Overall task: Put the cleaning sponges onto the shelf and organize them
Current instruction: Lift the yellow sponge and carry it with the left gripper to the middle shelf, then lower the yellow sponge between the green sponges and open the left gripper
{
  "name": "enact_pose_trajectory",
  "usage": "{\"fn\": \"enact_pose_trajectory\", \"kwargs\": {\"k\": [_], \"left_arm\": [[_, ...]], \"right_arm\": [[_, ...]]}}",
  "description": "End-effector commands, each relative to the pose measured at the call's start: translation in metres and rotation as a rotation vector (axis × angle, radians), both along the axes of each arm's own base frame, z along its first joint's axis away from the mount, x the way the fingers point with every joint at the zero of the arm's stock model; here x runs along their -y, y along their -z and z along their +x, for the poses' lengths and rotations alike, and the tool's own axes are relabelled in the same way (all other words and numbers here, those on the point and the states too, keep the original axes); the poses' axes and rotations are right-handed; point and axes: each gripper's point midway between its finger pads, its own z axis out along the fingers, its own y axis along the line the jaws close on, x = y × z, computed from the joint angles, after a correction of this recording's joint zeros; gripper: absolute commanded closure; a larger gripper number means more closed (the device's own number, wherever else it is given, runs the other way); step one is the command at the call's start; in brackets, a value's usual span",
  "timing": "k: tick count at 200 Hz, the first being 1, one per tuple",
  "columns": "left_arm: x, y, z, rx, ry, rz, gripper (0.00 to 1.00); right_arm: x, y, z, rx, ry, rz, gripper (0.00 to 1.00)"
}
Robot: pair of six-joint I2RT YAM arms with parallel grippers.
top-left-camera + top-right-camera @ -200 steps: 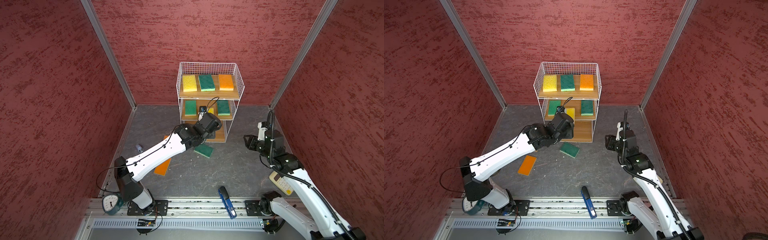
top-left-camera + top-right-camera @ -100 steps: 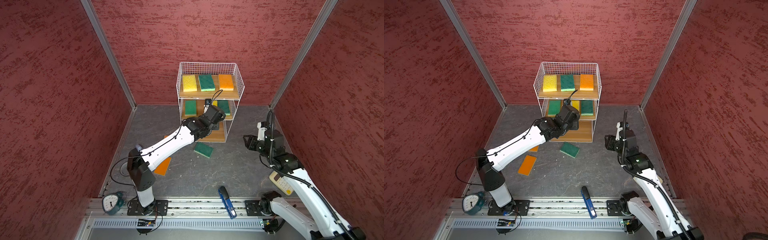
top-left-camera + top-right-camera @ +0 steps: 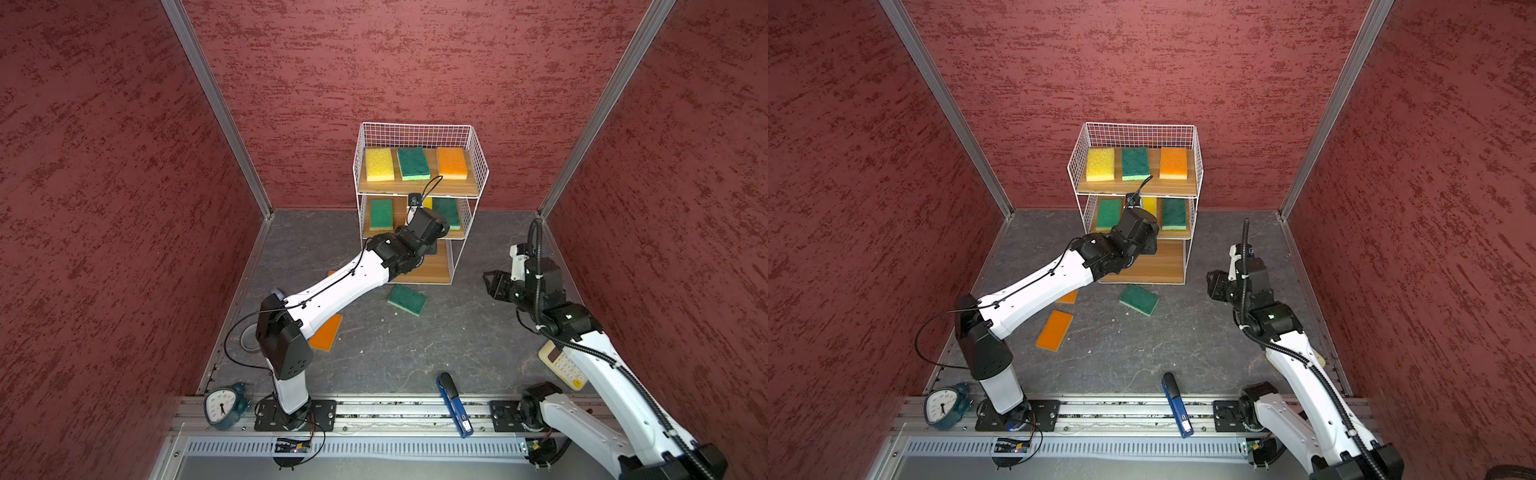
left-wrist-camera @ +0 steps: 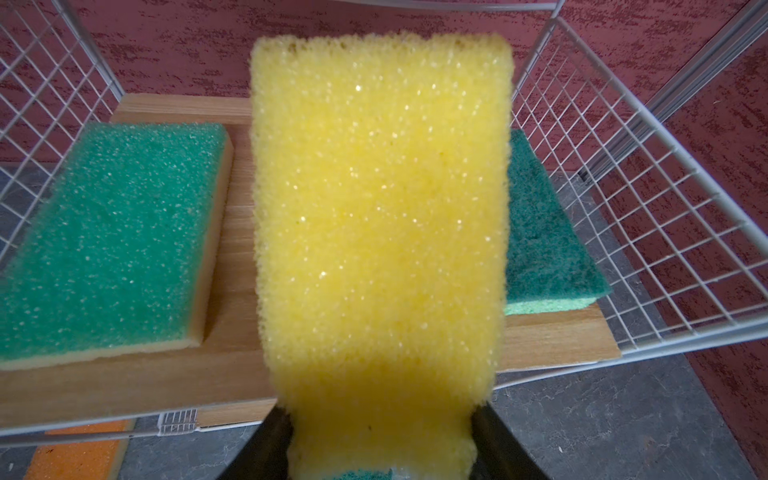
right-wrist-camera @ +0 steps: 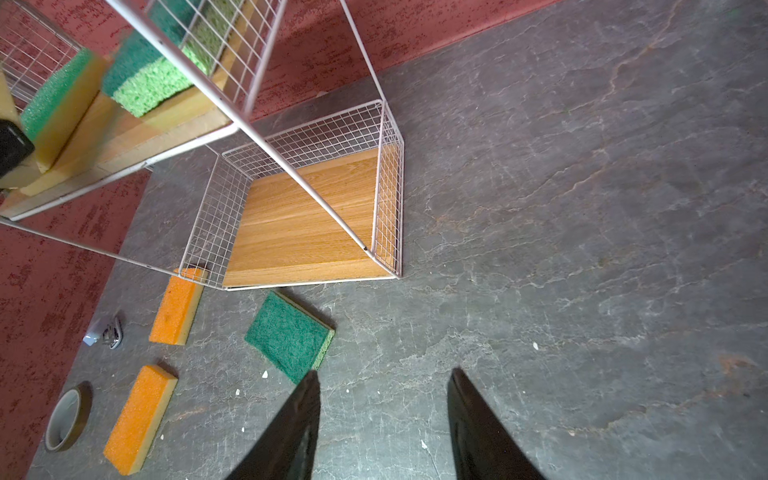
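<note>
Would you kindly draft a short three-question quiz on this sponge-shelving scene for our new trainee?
1. True or false: a sponge lies on the bottom board of the shelf.
2. What sits between the fingers of the left gripper? A. an orange sponge; B. the yellow sponge; C. nothing.
3. How many sponges lie on the grey tabletop?
Key: 1. False, it is bare. 2. B. 3. Three: the green sponge and two orange sponges.
</note>
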Motion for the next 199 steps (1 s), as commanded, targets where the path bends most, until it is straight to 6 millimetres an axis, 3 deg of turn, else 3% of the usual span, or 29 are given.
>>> {"fn": "enact_pose_trajectory", "kwargs": {"k": [1, 128, 199], "left_arm": [[-0.006, 0.008, 0.018, 0.015, -0.047, -0.003, 0.43], [-0.018, 0.021, 0.024, 0.088, -0.104, -0.009, 0.42], [-0.013, 0.035, 0.024, 0.034, -0.086, 0.01, 0.29]], "right_arm": [[-0.004, -0.019, 0.005, 0.04, -0.018, 0.019, 0.5], [-0.007, -0.011, 0.005, 0.02, -0.021, 0.039, 0.51], [-0.01, -0.005, 0.004, 0.005, -0.027, 0.061, 0.51]]}}
